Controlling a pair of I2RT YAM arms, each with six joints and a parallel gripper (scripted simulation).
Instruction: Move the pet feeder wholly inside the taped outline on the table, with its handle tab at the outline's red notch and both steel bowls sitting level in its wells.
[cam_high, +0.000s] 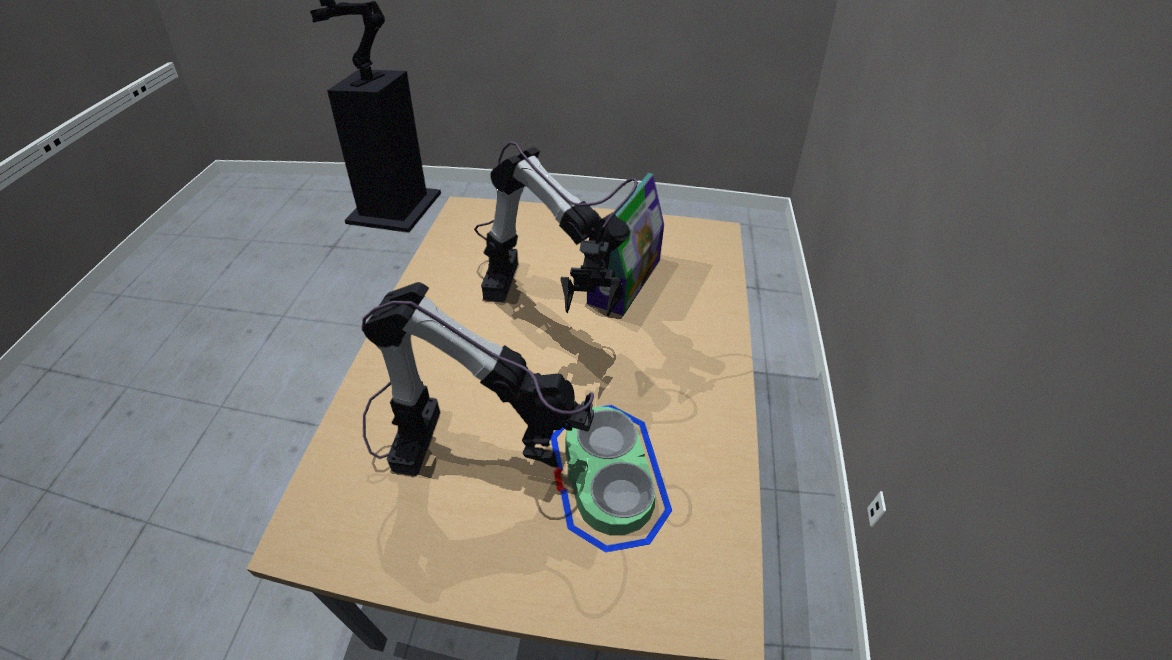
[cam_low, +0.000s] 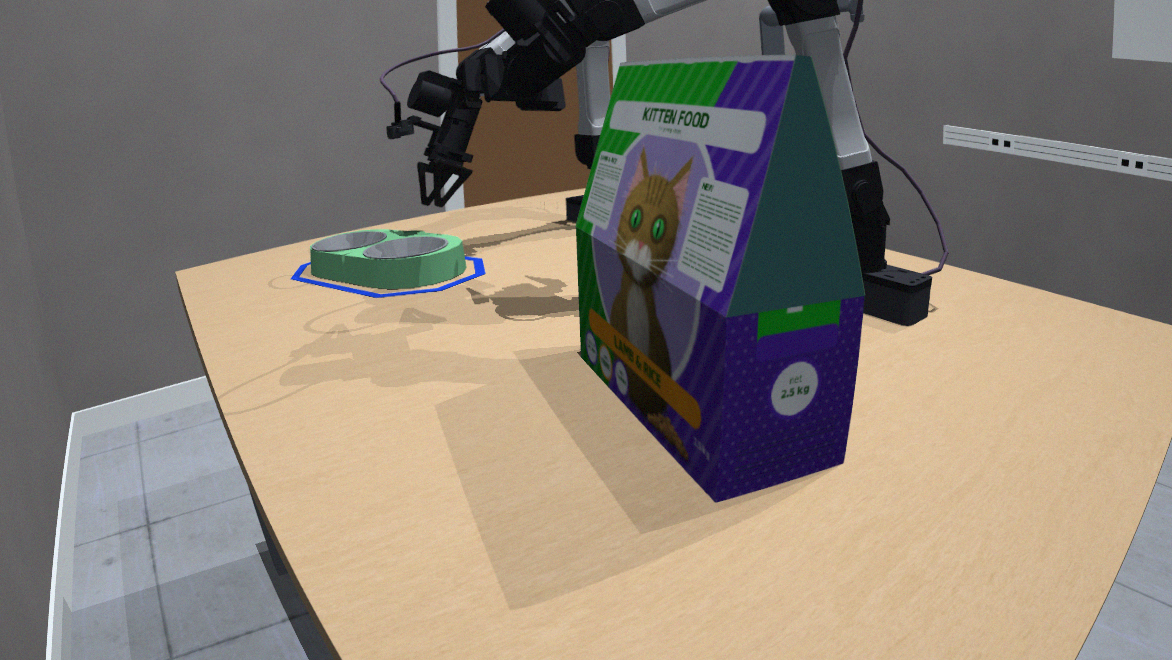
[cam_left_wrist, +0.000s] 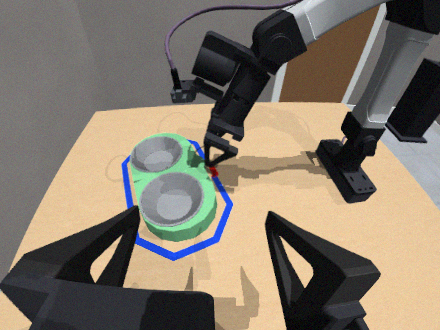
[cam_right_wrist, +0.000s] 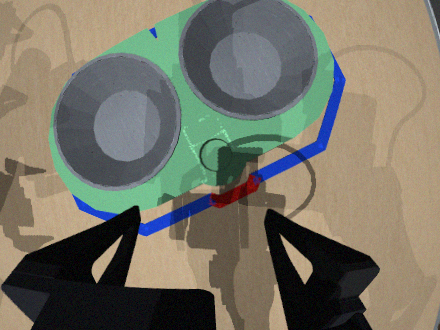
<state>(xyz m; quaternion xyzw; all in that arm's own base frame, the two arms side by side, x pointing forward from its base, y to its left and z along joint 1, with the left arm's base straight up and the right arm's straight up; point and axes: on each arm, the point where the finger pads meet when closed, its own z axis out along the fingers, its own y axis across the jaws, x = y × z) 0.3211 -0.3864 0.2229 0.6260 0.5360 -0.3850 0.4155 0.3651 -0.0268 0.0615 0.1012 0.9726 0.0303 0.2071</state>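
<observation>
1. The pet feeder (cam_high: 588, 460) (cam_low: 426, 271) (cam_left_wrist: 204, 175) (cam_right_wrist: 192, 160) sits flat on the table (cam_high: 369, 557) (cam_low: 328, 491) (cam_left_wrist: 280, 125) (cam_right_wrist: 395, 210), seemingly within the blue outline (cam_high: 657, 468) (cam_low: 378, 295) (cam_left_wrist: 223, 191) (cam_right_wrist: 333, 113). From the right wrist its raised body hides some tape; the top and left wrist views show more of the loop.
2. I can see both bowls seated in the wells, looking level: the bowl nearer the left arm (cam_high: 606, 438) (cam_low: 405, 248) (cam_left_wrist: 172, 202) (cam_right_wrist: 127, 125) and the farther bowl (cam_high: 623, 491) (cam_low: 348, 241) (cam_left_wrist: 156, 155) (cam_right_wrist: 247, 65). They're smooth grey, round and sloping inward; the body is green, rounded and faceted.
3. The handle tab (cam_right_wrist: 220, 177) points at the red notch (cam_high: 559, 480) (cam_left_wrist: 214, 172) (cam_right_wrist: 236, 192), towards the arm bases. The feeder's long axis runs roughly with the table's long side. The right wrist view shows the tab's round mark best; the exterior view doesn't show the red.
4. Beside the tab side, the right gripper (cam_high: 551, 455) (cam_low: 434, 200) (cam_left_wrist: 210, 152) (cam_right_wrist: 204, 214) has its jaws wide apart, holding nothing.
5. Farther off, the left gripper (cam_high: 588, 311) (cam_left_wrist: 204, 215) also has its jaws spread, empty, near the kitten food box (cam_high: 639, 245) (cam_low: 656, 245).
6. Only the exterior view reads the box's lettering; it stands upright, slope-topped, with printed green and purple sides.
7. The tabletop is pale, fine-grained wood.
</observation>
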